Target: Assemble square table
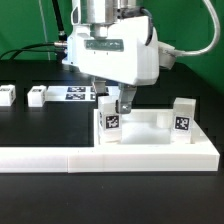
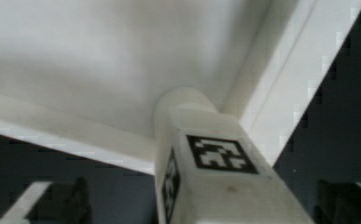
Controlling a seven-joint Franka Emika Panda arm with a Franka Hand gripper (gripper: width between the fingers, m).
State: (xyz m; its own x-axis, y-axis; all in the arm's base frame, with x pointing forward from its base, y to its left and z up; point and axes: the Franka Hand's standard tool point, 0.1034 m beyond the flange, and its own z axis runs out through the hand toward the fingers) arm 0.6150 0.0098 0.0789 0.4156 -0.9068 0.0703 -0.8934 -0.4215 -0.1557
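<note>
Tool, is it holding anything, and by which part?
Nothing is held: the tool stands open astride a leg, its fingers clear of the leg's sides.

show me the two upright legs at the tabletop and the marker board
leg on the exterior view's left [image 1: 110, 122]: exterior view, tagged front face
leg on the exterior view's right [image 1: 182, 118]: exterior view, tagged front face
marker board [image 1: 78, 94]: exterior view, its tagged top
</note>
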